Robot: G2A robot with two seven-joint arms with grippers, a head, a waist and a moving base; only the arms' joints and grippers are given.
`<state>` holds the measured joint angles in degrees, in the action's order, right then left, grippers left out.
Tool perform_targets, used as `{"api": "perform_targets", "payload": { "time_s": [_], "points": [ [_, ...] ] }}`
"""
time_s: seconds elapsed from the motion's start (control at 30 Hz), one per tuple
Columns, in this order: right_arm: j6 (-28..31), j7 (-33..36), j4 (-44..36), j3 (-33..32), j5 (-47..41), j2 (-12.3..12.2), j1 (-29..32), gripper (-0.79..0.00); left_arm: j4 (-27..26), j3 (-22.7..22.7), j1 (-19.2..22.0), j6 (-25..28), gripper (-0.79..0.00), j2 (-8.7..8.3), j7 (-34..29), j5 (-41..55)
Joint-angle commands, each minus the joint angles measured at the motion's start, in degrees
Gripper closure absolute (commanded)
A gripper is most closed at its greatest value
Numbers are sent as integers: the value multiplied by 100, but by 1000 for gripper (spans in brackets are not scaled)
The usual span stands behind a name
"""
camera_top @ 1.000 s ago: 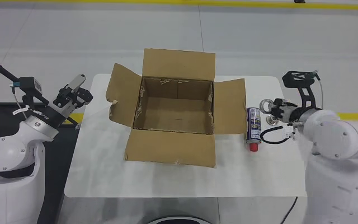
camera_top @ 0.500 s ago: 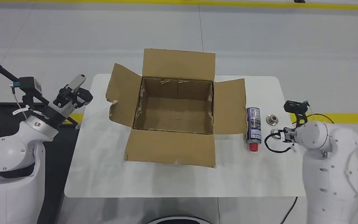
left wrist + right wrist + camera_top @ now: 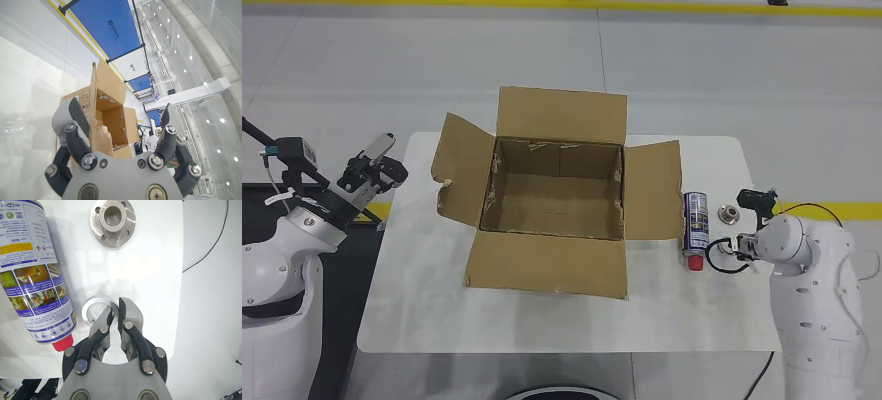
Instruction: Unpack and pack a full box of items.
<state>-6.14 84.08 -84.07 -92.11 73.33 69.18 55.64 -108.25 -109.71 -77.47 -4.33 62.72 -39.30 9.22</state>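
Note:
An open cardboard box (image 3: pixel 557 205) stands mid-table with its flaps spread, and its inside looks bare. To its right lies a spray can (image 3: pixel 697 228) with a red cap (image 3: pixel 62 344), and a steel flange (image 3: pixel 729 211) (image 3: pixel 112 224) sits beyond it on the white table (image 3: pixel 542 320). My right gripper (image 3: pixel 115 308) is low over the table beside the can's cap, shut on the wall of a silver ring (image 3: pixel 98 298). My left gripper (image 3: pixel 377 165) (image 3: pixel 122 113) hangs open off the table's left edge, pointing at the box (image 3: pixel 111 121), with nothing between its fingers.
A black cable (image 3: pixel 724 258) loops by the right wrist near the table's right edge. The table's front strip and left side have free room. The box flaps (image 3: pixel 652 190) reach out close to the can.
The right arm has dropped and pulled back toward the near side, from beside the flange to low beside the can's cap. The left arm has not moved.

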Motion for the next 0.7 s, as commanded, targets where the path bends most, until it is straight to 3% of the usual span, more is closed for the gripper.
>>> {"api": "perform_targets", "payload": {
  "time_s": [0.0, 0.17, 0.43, 0.57, 0.67],
  "points": [
    [-17, -58, 110, 28, -14, -1, -32, 0, 0, 0, 0, 0, -785, 0, 0, 0],
    [-63, -146, 326, 78, -28, -8, -90, -15, 0, 0, 0, 0, -785, 0, 0, 0],
    [-140, -160, 564, 185, 26, -20, -152, -200, 0, 0, 0, 0, -785, 0, 0, 0],
    [-159, -159, 575, 186, 52, -34, -166, -379, 0, 0, 0, 0, -785, 0, 0, 0],
    [-163, -170, 462, 144, 68, -52, -181, -591, 0, 0, 0, 0, -785, 0, 0, 0]
  ]
}}
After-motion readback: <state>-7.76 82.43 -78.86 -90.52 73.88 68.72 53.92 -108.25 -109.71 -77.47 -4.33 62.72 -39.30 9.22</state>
